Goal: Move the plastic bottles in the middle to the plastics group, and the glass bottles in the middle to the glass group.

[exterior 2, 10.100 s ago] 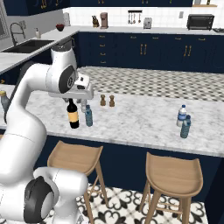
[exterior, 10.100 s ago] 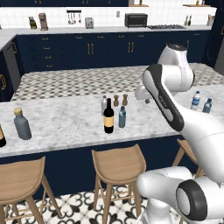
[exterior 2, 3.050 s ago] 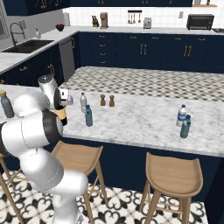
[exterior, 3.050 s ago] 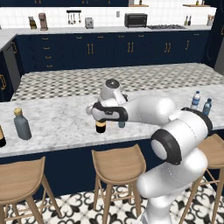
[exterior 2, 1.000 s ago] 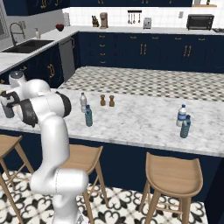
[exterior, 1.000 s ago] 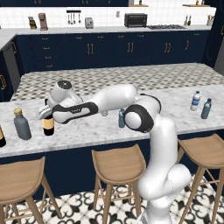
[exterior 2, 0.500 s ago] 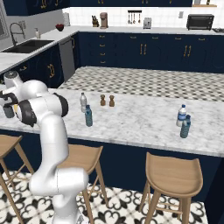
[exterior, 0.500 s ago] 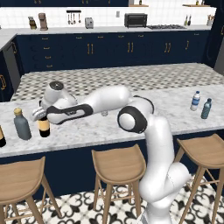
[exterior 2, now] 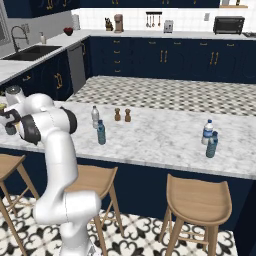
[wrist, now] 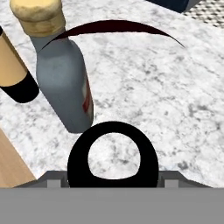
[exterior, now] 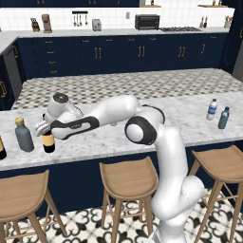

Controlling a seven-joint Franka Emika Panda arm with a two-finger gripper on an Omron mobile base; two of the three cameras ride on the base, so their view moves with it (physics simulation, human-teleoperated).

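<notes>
Carried leftward off the middle of the counter (exterior: 156,107), the wine bottle (exterior: 48,141) now stands beside the squat grey bottle (exterior: 23,135) of the glass group, with the gripper (exterior: 43,128) clamped round its upper part. Release is left, then the two plastic bottles (exterior 2: 99,128) go right to the plastics group (exterior 2: 209,137)

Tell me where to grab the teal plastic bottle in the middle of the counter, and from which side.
Grip the teal plastic bottle around its straight body, below the cap. It stands upright, with the clear bottle close behind, so come level from the stool side.
</notes>
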